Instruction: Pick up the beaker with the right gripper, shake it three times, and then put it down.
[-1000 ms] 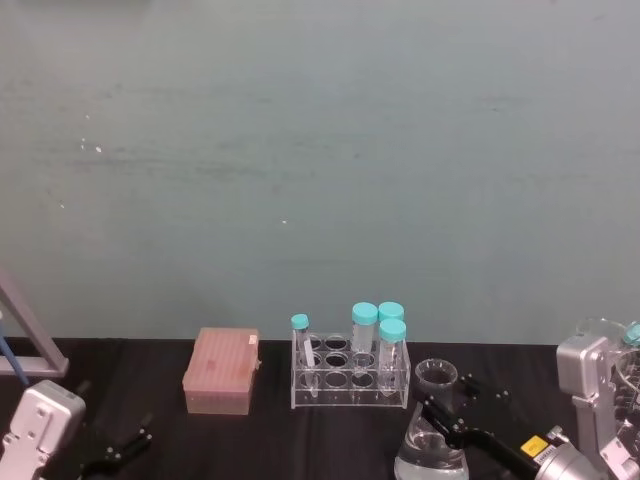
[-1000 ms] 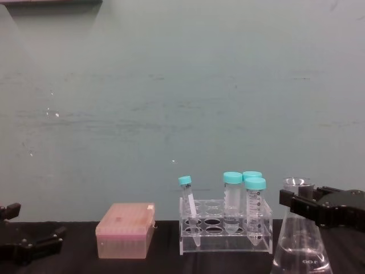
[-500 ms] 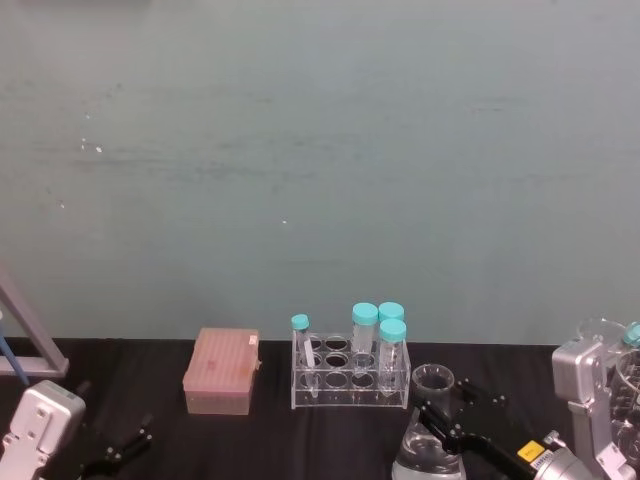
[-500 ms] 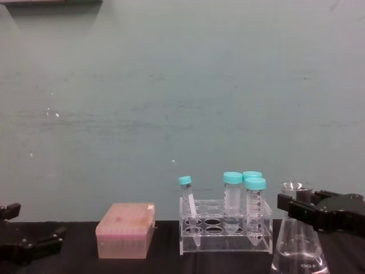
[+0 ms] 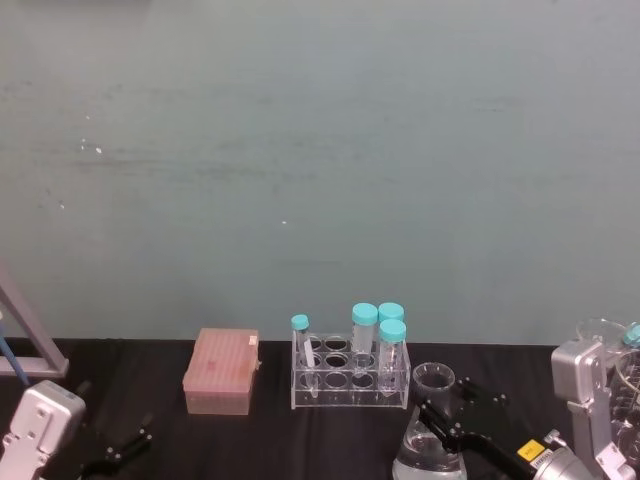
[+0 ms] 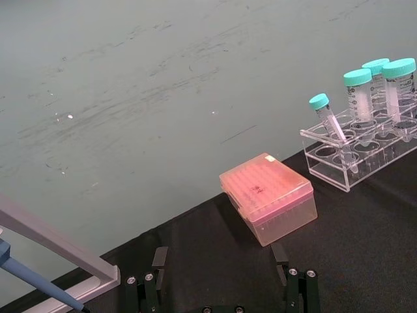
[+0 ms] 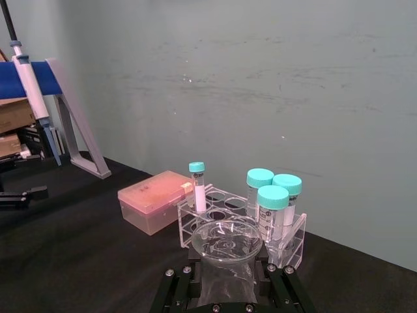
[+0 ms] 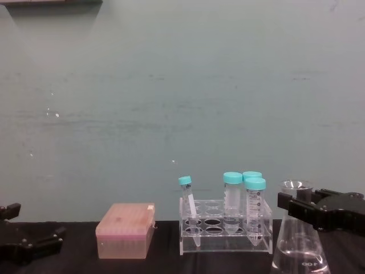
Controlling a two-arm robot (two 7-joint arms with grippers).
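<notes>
The beaker (image 8: 299,242) is a clear conical flask standing upright at the right, beside the tube rack. My right gripper (image 8: 297,206) is shut on its narrow neck just under the rim. The head view shows the beaker (image 5: 430,450) near the front edge with the right gripper (image 5: 441,413) clamped around its neck. In the right wrist view, the beaker's rim (image 7: 227,238) sits between the two fingers (image 7: 174,287). I cannot tell whether its base rests on the table. My left gripper (image 6: 225,287) is parked low at the left, open, holding nothing.
A clear rack (image 5: 350,378) with several teal-capped tubes stands just left of the beaker. A pink tip box (image 5: 221,371) sits farther left. A pipette stand (image 7: 62,117) is at the far left. The black table (image 6: 365,248) has free room in front.
The beaker and right gripper dropped slightly a second ago and have stayed almost still since. The left arm has not moved.
</notes>
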